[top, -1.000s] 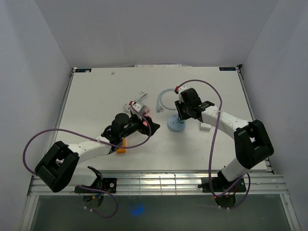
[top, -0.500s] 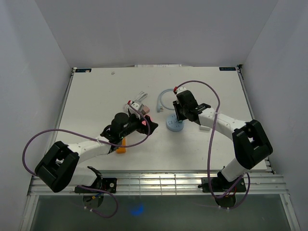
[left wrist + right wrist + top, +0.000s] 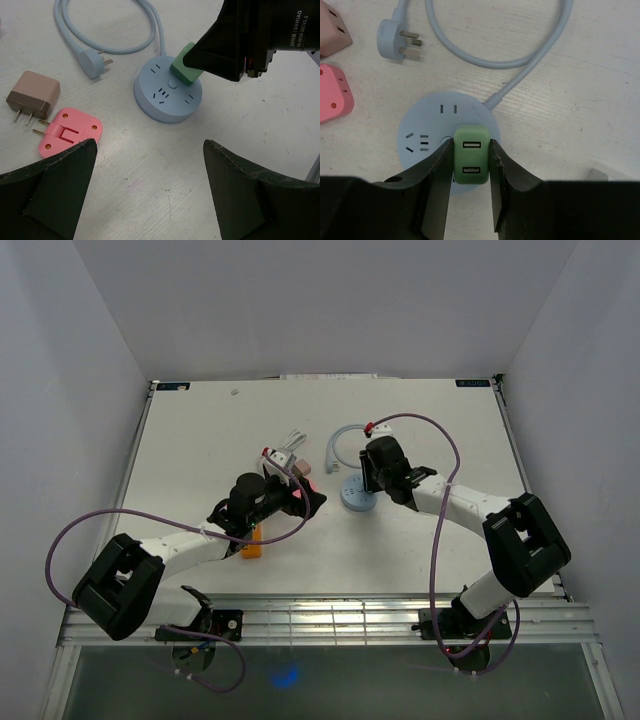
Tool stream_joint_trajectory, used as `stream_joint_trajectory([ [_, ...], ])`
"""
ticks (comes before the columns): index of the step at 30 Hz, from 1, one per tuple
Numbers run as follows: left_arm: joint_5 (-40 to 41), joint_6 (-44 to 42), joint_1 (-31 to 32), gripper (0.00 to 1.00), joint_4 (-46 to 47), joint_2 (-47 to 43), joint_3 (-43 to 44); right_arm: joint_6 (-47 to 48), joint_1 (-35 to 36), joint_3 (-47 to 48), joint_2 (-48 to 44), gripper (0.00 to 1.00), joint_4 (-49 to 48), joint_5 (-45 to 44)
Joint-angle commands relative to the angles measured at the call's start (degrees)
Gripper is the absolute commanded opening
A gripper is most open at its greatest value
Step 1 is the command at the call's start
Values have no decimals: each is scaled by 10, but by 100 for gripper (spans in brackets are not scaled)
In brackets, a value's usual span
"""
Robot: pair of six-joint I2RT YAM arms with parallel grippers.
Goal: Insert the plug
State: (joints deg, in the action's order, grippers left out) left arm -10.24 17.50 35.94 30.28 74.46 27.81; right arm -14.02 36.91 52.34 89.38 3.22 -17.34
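Note:
A round light-blue socket [image 3: 357,500] lies mid-table; it also shows in the left wrist view [image 3: 155,107] and the right wrist view [image 3: 427,131]. My right gripper [image 3: 373,478] [image 3: 472,152] is shut on a green USB charger plug [image 3: 472,155] [image 3: 186,64]. It holds the plug tilted against the socket's top face, near its edge. The plug's prongs are hidden. My left gripper [image 3: 312,498] [image 3: 150,150] is open and empty, a little above the bare table left of the socket.
A pink plug [image 3: 70,131] [image 3: 332,97] and a brown adapter [image 3: 34,94] lie left of the socket. The socket's blue cable [image 3: 338,443] loops behind it and ends in its own plug [image 3: 92,64]. An orange piece [image 3: 252,540] lies under my left arm.
My right gripper has barely moved with the green plug; it was already at the socket. My left gripper has drawn back slightly to the left.

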Motion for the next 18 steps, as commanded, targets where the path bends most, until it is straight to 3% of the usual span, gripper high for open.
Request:
stream_joint_trajectory([
  [1,-1,3,-3,98,0,-12,14,-36,16,-43,63,8,134,38],
  [18,0,-1,-4,98,-8,-12,16,-62,41,-31,116,8,159,18],
])
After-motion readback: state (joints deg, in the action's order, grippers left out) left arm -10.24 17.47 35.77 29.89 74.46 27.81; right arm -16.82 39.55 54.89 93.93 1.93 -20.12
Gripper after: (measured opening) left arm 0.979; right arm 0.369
